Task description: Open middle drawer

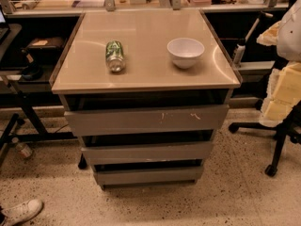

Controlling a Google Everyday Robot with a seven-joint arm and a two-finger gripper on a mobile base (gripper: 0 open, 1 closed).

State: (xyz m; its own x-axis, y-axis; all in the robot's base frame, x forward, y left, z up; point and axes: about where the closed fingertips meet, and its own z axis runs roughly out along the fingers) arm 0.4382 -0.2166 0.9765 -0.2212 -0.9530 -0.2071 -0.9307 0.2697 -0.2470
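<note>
Cabinet sits dead centre in my feed, with 3 grey drawer fronts stacked under a beige top point(146, 76). The middle drawer point(146, 153) is at 6 o'clock from the frame's centre, between the taller top drawer front point(146, 120), which has white scratches, and the shorter bottom drawer front point(148, 175). Its plain front looks pushed in, roughly in line with the other 2, with only a dark gap above it.

On the top, a green can point(114, 55) lies on its side at 10 o'clock from centre. A white bowl point(186, 52) stands upright at 1 o'clock, well apart from the can.

At 3 o'clock there is an office chair base point(277, 135) on the speckled floor point(225, 197). A white shoe point(21, 211) shows at 8 o'clock, in the bottom corner.

The gripper is at the right edge of this view, and the pincer is released.
</note>
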